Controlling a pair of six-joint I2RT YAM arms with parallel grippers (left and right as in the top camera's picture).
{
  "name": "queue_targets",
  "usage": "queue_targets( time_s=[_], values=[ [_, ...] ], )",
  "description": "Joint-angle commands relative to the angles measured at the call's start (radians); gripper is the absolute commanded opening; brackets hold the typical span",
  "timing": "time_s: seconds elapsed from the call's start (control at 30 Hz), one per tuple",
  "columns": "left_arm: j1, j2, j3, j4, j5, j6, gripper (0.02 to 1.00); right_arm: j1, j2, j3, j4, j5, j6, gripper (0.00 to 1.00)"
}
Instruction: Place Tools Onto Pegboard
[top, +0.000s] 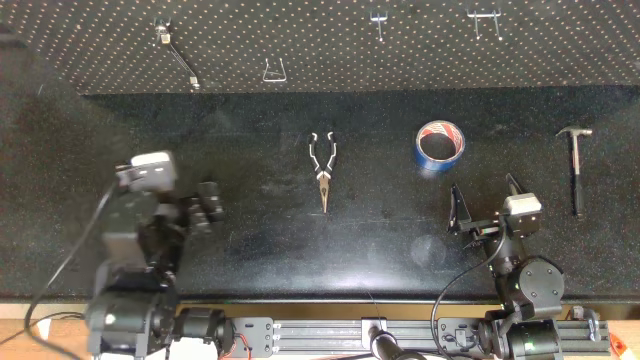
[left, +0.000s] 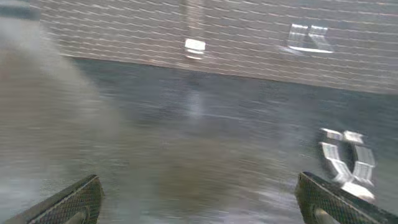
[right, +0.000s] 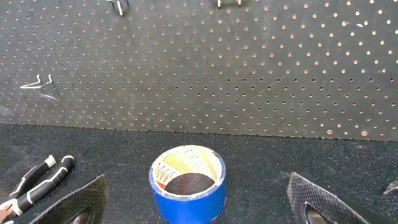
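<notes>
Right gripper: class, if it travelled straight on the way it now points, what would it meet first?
Most likely the blue tape roll, on the table ahead, in line with the open right gripper; the pegboard stands behind it. Depth is uncertain.

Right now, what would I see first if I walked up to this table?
The bright blue tape roll stands out on the black table, right of the middle. Pliers lie in the middle, a hammer far right, and the dotted pegboard runs along the back.
</notes>
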Motion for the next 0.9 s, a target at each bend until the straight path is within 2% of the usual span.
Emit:
queue_targets(
  time_s=[0.03, 0.13, 0.23, 0.43, 0.53, 0.67, 0.9],
  values=[
    [-0.27, 0.116, 0.005, 0.003, -0.074, -0.265, 0.996, 0.006, -0.011, -0.005, -0.003, 0.01, -0.01, 0.943],
    [-0.392, 0.217, 0.005, 0.018, -0.073, -0.293, 0.996, 0.006, -0.011, -0.005, -0.003, 0.01, -0.01, 0.945],
    [-0.497, 0.323, 0.005, 0.038, -0.073, -0.403, 0.996, 0.006, -0.011, -0.005, -0.003, 0.01, -0.01, 0.943],
    [-0.544, 0.457, 0.043, 0.063, -0.073, -0.595, 0.996, 0.006, -0.011, -0.005, -0.003, 0.01, -0.01, 0.943],
    [-0.544, 0.549, 0.132, 0.029, -0.072, -0.563, 0.996, 0.006, -0.011, -0.005, -0.003, 0.01, -0.01, 0.943],
    [-0.543, 0.709, 0.282, -0.031, -0.048, -0.437, 0.996, 0.006, -0.011, -0.005, -0.003, 0.01, -0.01, 0.943],
    [-0.543, 1.014, 0.488, -0.031, -0.05, -0.304, 0.996, 0.006, -0.011, -0.005, -0.003, 0.01, -0.01, 0.943]
  ],
)
